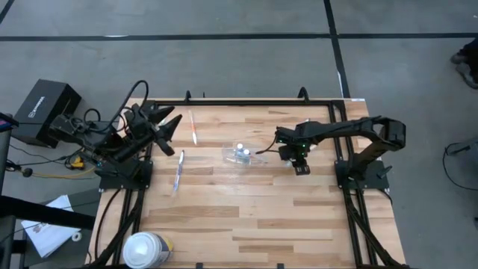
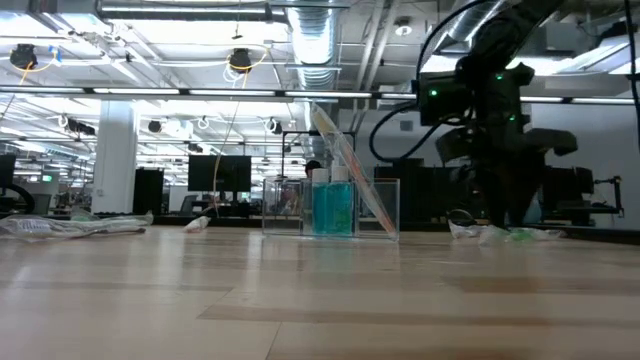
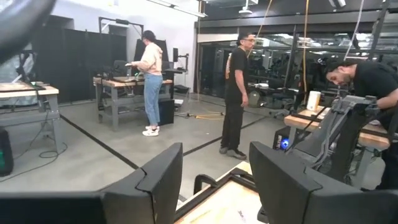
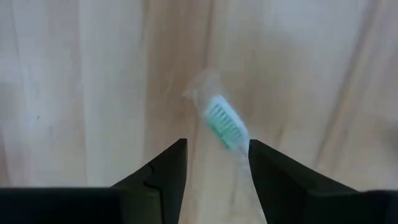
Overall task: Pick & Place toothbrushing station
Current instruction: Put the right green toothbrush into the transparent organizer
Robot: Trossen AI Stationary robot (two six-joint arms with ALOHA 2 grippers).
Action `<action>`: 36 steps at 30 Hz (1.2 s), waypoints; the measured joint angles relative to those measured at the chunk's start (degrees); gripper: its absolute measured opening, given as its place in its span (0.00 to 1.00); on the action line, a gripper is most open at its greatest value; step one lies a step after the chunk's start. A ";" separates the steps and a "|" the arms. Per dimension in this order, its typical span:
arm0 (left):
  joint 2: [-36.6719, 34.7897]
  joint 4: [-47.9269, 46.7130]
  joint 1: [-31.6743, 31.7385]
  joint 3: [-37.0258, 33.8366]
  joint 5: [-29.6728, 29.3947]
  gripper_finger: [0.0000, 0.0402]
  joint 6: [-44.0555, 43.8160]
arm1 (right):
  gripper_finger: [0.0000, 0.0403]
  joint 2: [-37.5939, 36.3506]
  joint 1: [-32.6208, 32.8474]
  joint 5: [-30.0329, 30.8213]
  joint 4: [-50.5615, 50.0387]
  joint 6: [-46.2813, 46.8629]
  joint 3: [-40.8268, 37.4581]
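A clear cup (image 1: pixel 240 155) stands mid-table holding two white-topped tubes (image 2: pixel 332 205) and a pink toothbrush (image 2: pixel 345 165) that leans on its rim. A green-bristled toothbrush (image 4: pixel 222 124) in a clear wrap lies flat on the wood right of the cup. My right gripper (image 4: pixel 217 162) points down just above it, open, one finger on each side of its neck; I see no touch. Another pink toothbrush (image 1: pixel 193 127) and a blue one (image 1: pixel 179 170) lie on the table's left part. My left gripper (image 3: pixel 216 180) is held high and level at the far left, open and holding nothing.
A big white canister (image 1: pixel 146 250) stands at the near left corner. Black rails (image 1: pixel 224 99) frame the table. A black box with cables (image 1: pixel 46 112) sits off the far left corner. People stand in the room beyond. Bare wood (image 1: pixel 246 217) lies toward the near edge.
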 joint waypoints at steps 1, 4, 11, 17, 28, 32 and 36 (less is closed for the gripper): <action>-0.06 -0.14 0.20 0.00 -0.02 0.45 -0.01 | 0.40 -0.07 -0.47 0.02 -0.14 -0.50 0.37; -0.17 -0.24 1.08 0.00 -0.03 0.45 0.05 | 0.39 -0.18 -1.80 0.00 -0.42 -1.01 2.07; -0.70 -0.73 3.89 0.00 1.88 0.45 0.30 | 0.39 -0.19 -4.85 -3.59 -2.04 -2.94 4.61; -0.82 -0.79 5.29 0.00 3.80 0.45 0.28 | 0.40 -0.04 -4.64 -6.41 -4.42 -5.58 4.37; -0.83 -2.38 7.00 0.00 4.07 0.45 -0.08 | 0.40 3.98 -4.46 -7.85 1.36 -5.10 -0.97; -0.86 -3.77 8.04 0.00 5.57 0.45 -2.08 | 0.39 7.46 -3.64 -8.87 1.42 -3.18 -0.55; -0.76 -4.88 8.87 0.00 6.73 0.45 -4.49 | 0.30 9.37 -2.83 -8.68 4.87 -1.12 0.52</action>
